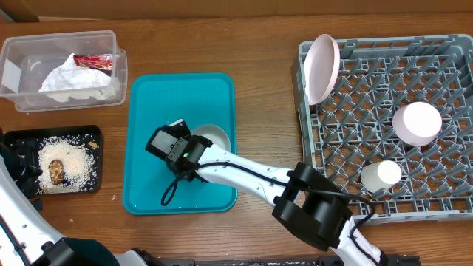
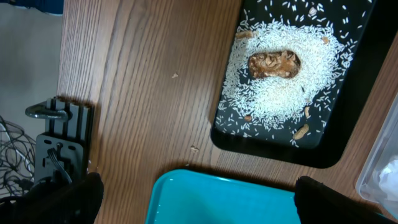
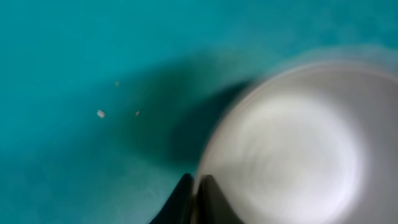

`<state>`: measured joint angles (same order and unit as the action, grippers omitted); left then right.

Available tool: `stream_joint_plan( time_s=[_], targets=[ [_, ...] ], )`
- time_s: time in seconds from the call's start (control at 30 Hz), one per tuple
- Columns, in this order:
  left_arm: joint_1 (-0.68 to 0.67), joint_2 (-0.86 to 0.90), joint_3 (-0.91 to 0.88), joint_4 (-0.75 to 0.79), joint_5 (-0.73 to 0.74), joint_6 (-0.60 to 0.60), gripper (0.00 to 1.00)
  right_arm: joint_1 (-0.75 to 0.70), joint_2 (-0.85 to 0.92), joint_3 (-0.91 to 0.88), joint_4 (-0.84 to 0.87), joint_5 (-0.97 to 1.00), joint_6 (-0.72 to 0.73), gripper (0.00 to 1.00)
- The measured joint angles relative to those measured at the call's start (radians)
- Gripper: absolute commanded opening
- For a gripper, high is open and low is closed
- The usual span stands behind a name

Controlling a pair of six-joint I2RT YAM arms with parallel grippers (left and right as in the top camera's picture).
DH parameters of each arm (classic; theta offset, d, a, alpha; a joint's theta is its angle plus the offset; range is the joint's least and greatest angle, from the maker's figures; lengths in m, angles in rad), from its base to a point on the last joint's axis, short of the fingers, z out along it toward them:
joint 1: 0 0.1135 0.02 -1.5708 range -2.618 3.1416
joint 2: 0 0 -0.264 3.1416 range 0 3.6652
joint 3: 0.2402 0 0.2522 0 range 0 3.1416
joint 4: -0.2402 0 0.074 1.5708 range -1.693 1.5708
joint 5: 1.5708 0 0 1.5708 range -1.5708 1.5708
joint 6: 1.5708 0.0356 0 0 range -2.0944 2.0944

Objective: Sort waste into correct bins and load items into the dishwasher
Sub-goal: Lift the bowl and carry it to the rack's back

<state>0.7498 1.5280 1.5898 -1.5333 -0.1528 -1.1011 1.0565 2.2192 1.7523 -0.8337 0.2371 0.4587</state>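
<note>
Right jaws clench the rim of the bowl (image 3: 292, 155) on the teal tray (image 1: 148, 103); left jaws hang released. I should lift straight and slowly, then carry it right to the dish rack (image 1: 369, 96).

The right arm (image 1: 244, 171), reaching over the teal tray (image 1: 148, 111), is a smooth white tube with a thin black cable, bulky black joint housings and a boxy black wrist. The right gripper (image 3: 195, 190) has dark tapered fingers. Left of the tray, the left arm (image 1: 15, 207) is white.
</note>
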Motion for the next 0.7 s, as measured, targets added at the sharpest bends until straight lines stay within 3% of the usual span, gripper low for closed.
stream_joint_plan(
  time_s=[0.47, 0.67, 0.7],
  targets=[
    [0.000, 0.000, 0.000, 0.000, 0.000, 0.000, 1.00, -0.011, -0.150, 0.000, -0.059, -0.005, 0.045, 0.04],
    [0.000, 0.000, 0.000, 0.000, 0.000, 0.000, 1.00, -0.118, -0.456, 0.000, -0.116, -0.013, 0.060, 0.04],
    [0.000, 0.000, 0.000, 0.000, 0.000, 0.000, 1.00, -0.196, -0.593, 0.002, -0.151, -0.013, 0.063, 0.04]
  ],
)
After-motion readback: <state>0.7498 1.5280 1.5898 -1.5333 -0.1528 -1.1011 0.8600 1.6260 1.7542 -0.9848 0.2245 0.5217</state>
